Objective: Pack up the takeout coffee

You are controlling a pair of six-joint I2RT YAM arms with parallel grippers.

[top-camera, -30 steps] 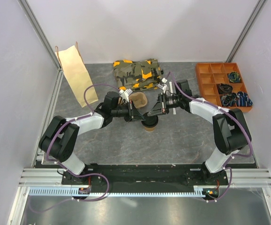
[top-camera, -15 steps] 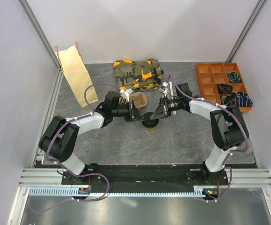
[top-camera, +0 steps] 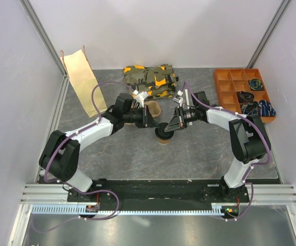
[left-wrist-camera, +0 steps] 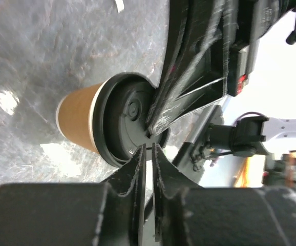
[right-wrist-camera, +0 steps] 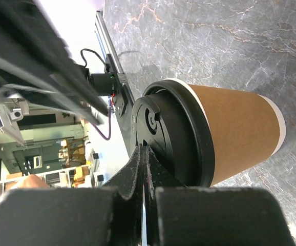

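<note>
The takeout coffee cup (top-camera: 163,136) stands upright on the grey table, tan with a black lid (left-wrist-camera: 122,120). My left gripper (top-camera: 152,124) is shut and empty, its tips (left-wrist-camera: 149,147) at the lid's near rim. My right gripper (top-camera: 168,128) is shut and empty, its tips (right-wrist-camera: 144,148) resting on the lid's top (right-wrist-camera: 173,130). In the left wrist view the right gripper's fingers (left-wrist-camera: 189,77) lie across the lid. The tan cup wall (right-wrist-camera: 240,133) shows in the right wrist view.
A brown pulp cup tray (top-camera: 153,108) sits just behind the cup. A tall tan paper bag (top-camera: 84,82) stands at the back left. A camouflage cloth (top-camera: 150,78) lies at the back centre. An orange compartment tray (top-camera: 227,82) with small items sits at the back right.
My right gripper has come down onto the lid. My left arm has stretched and shifted a little toward the back; its tips stay by the lid. The cup has not moved.
</note>
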